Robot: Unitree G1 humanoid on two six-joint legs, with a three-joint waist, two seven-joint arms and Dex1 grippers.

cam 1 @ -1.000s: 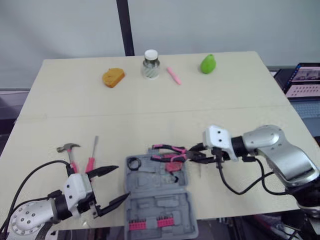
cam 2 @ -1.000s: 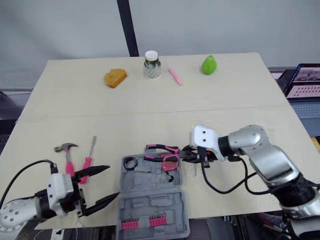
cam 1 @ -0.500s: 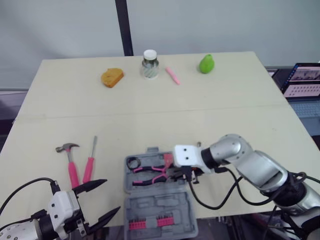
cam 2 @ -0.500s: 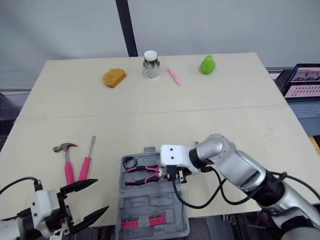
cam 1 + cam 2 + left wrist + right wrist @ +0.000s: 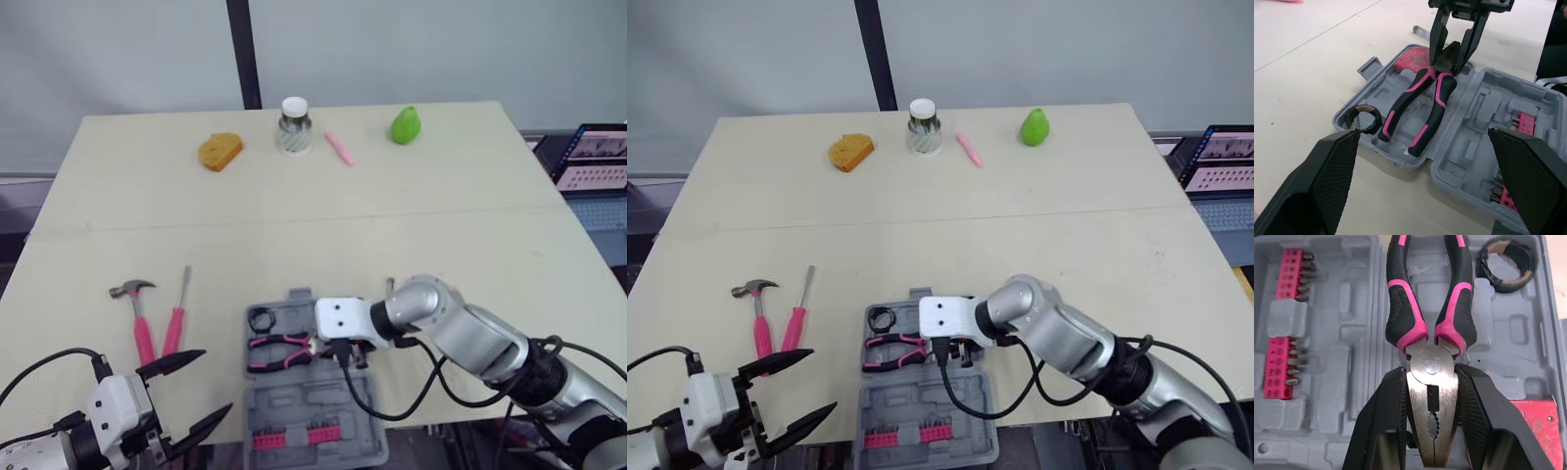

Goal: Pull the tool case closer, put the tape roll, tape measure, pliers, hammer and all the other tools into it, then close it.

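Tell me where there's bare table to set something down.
Bare: the middle band of the table, between the far row (orange object, jar, green pear) and the tool case; also the right side. Crowded: near edge, with hammer, screwdriver, case, right gripper holding pliers.

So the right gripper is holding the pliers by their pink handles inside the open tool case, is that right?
Not the handles. The right gripper holds the pliers by their metal head, inside the open tool case; the right wrist view shows it.
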